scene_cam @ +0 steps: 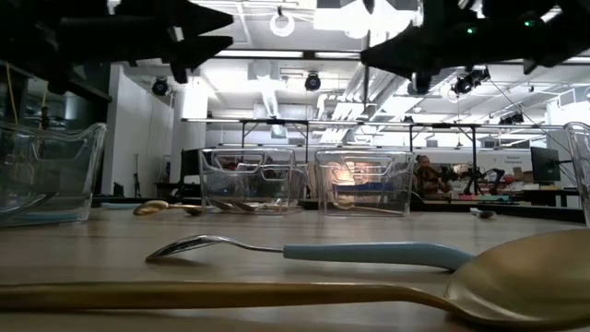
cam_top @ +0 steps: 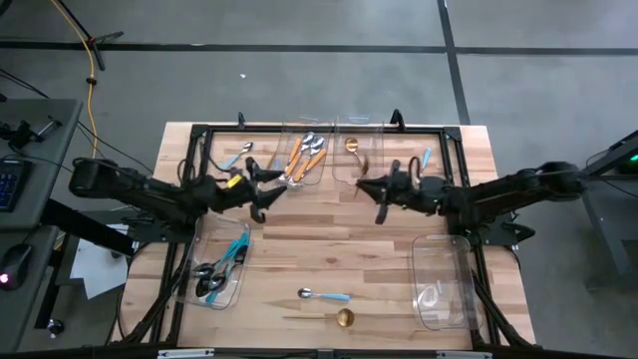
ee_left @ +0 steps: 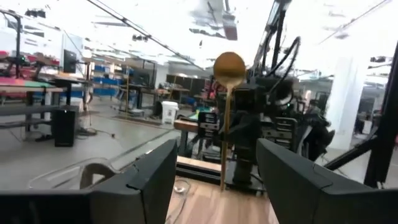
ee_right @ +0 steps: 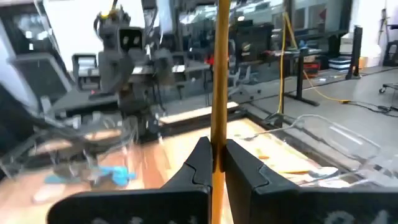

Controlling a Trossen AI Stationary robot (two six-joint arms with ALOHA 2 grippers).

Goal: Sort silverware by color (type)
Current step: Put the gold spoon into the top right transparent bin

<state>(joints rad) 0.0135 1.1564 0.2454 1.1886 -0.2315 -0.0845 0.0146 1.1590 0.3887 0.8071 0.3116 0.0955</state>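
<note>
My right gripper (cam_top: 379,191) (ee_right: 217,152) hovers over the middle of the table, shut on an all-gold spoon (ee_left: 229,68) that stands upright, bowl on top. My left gripper (cam_top: 261,194) (ee_left: 216,149) faces it from the table's left, open and empty. Loose on the wood near the near edge lie a light-blue-handled spoon (cam_top: 324,295) (scene_cam: 369,251) and a gold spoon (cam_top: 344,317) (scene_cam: 516,277). Two more light-blue pieces (cam_top: 236,158) (cam_top: 424,158) lie toward the far edge. Orange-handled pieces (cam_top: 304,155), one gold spoon (cam_top: 354,148) and dark-headed blue pieces (cam_top: 224,267) lie in bins. My right gripper pinches the gold spoon's handle (ee_right: 217,134) between its two fingers. The fingers come level from the table's right and lie across the handle. The spoon stands upright, bowl (ee_left: 229,68) above the fingers and the handle's lower end (ee_left: 222,183) hanging below them, lifted clear.
Clear plastic bins: two side by side at the far edge (cam_top: 317,130) (cam_top: 374,128), one near left (cam_top: 194,289), one near right (cam_top: 444,299). A black frame rail (cam_top: 319,128) borders the table. Bare wood lies between the two grippers and the near spoons.
</note>
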